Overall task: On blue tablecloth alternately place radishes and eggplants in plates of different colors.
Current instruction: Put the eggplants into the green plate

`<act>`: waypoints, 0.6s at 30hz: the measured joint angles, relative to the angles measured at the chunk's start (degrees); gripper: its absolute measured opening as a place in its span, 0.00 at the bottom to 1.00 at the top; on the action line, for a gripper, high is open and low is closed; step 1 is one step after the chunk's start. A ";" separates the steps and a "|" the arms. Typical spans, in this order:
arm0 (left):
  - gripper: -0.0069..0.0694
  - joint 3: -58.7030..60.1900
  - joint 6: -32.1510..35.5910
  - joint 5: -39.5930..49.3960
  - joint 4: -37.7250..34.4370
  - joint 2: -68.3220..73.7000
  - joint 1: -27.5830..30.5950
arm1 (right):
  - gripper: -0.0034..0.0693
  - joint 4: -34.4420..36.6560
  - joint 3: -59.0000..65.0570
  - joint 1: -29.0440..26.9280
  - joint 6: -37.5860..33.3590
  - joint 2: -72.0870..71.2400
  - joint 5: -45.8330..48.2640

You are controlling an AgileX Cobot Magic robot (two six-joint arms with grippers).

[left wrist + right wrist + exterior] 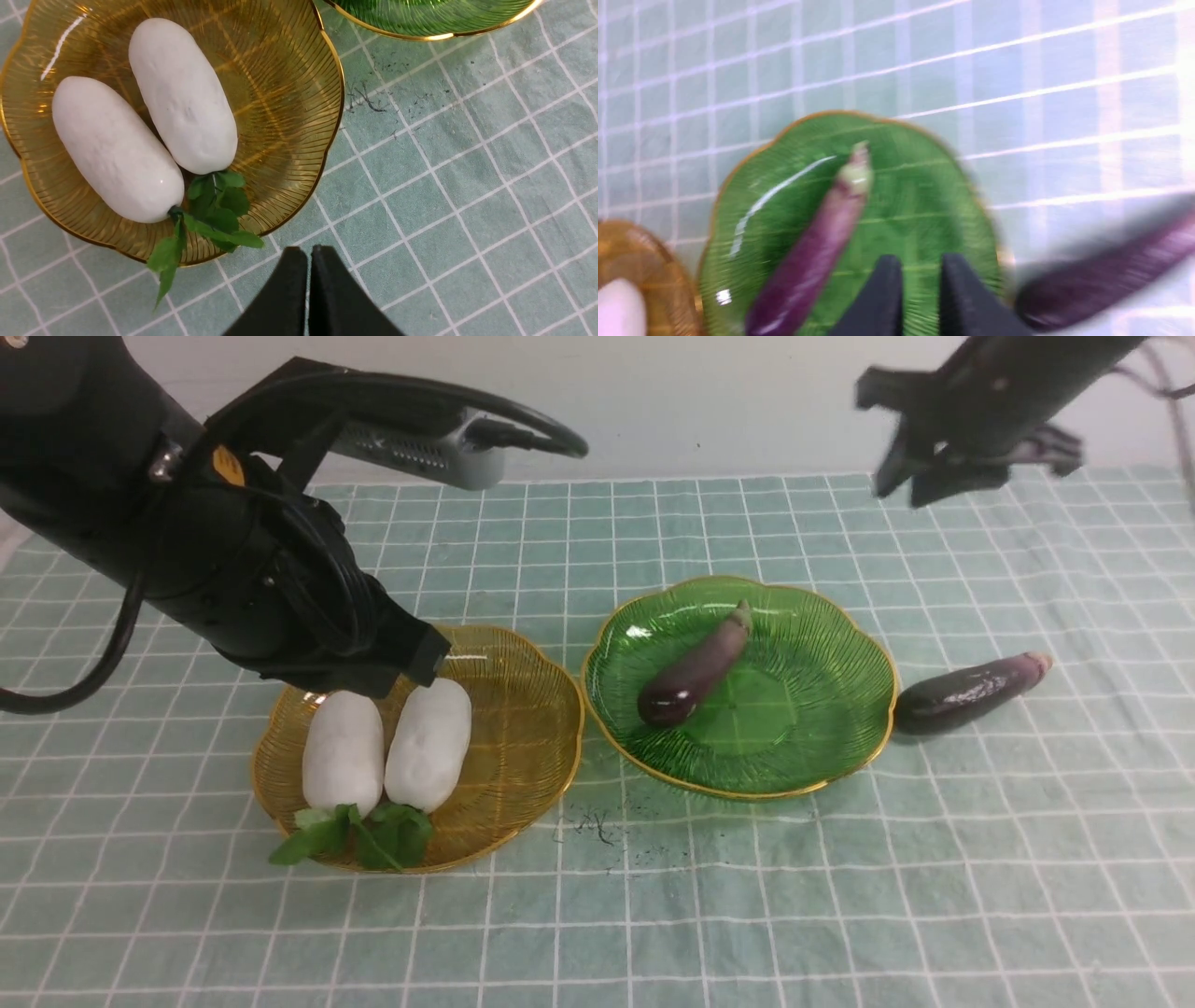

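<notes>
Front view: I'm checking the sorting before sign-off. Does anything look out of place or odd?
One eggplant lies on the blue tablecloth just outside the green plate, while the other eggplant sits inside. Dark specks also mark the cloth near the plates.

Front view: the camera sits on the robot's side between the arms, raised, facing forward and down over the blue tablecloth (840, 896). Mid range. The green plate (812, 709) is near centre, with the wall (700, 411) beyond it.

Left wrist view: close and steeply downward onto the amber plate (280, 93), left of the green plate. Only a strip of the green plate's rim shows.

Right wrist view: close above the green plate, angled down, motion-blurred.

Shared: all three views include some of the green plate and the amber plate. The front and right wrist views share the eggplant (695, 667) lying in the green plate.
</notes>
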 joint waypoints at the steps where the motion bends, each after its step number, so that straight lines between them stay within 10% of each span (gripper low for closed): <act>1: 0.08 0.00 0.00 0.00 0.00 0.00 0.00 | 0.13 -0.01 0.50 -0.43 0.00 -0.42 0.00; 10: 0.08 0.00 0.00 1.07 0.00 0.00 0.00 | 0.08 3.02 19.36 -12.43 3.78 -5.60 0.06; 18: 0.08 0.00 0.00 1.31 0.00 0.00 0.00 | 0.49 6.85 19.99 -9.71 5.58 0.71 -0.58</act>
